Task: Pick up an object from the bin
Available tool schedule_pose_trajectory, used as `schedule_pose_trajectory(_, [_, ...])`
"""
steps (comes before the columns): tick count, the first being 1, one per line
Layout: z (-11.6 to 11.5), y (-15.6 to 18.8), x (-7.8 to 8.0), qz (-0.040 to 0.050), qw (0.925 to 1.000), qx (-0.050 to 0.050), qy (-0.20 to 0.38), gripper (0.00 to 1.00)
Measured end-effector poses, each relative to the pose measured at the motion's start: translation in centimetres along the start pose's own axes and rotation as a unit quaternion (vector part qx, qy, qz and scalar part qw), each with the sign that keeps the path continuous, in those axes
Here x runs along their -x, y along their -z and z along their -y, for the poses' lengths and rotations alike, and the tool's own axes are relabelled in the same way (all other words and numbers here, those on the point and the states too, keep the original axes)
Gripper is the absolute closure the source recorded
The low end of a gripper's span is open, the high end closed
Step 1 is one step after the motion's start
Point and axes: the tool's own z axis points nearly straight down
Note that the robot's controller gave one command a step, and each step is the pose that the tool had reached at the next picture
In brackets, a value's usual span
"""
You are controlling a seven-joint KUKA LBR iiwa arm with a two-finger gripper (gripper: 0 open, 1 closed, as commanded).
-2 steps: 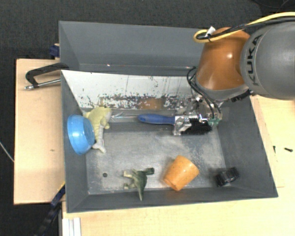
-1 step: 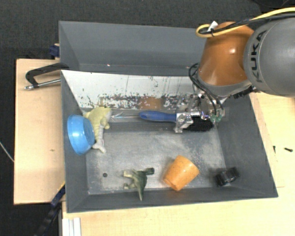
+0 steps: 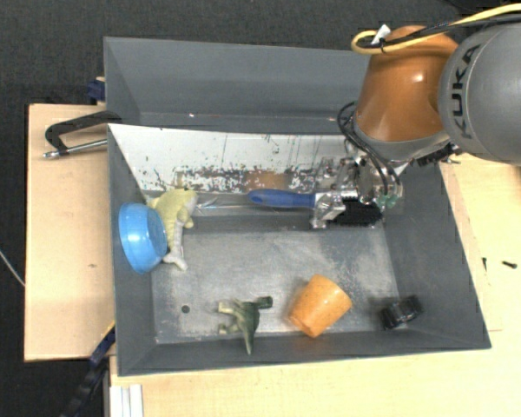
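1. The arm comes in from the far right over the bin, with its orange cover hanging above the bin's far right corner.
2. The gripper is low in the bin, right of centre, close against the foot of the far wall.
3. From where I stand I cannot tell whether the gripper is clenched or released, or whether it grasps anything.
4. The nearest thing to it is a blue stick, lying flat along the foot of the far wall.
5. The stick's right end meets the gripper's tip. I cannot tell whether the two actually touch.
6. At the left wall a blue bowl stands tipped on its side.
7. A pale toy, some sort of animal, is pressed against the bowl's right side.
8. By the near wall, left of centre, a green dinosaur lies on the floor.
9. Just right of the dinosaur an orange cup lies on its side.
10. A small black car sits in the near right corner, apart from the cup.
11. The dinosaur, cup and car are all well apart from the gripper, with bare floor between.
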Motion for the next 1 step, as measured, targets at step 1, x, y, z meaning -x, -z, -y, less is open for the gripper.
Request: schedule_pose_trajectory(1, [-0.04,3.36,0.17,0.0006,1.0000,0.000,0.000,1.00])
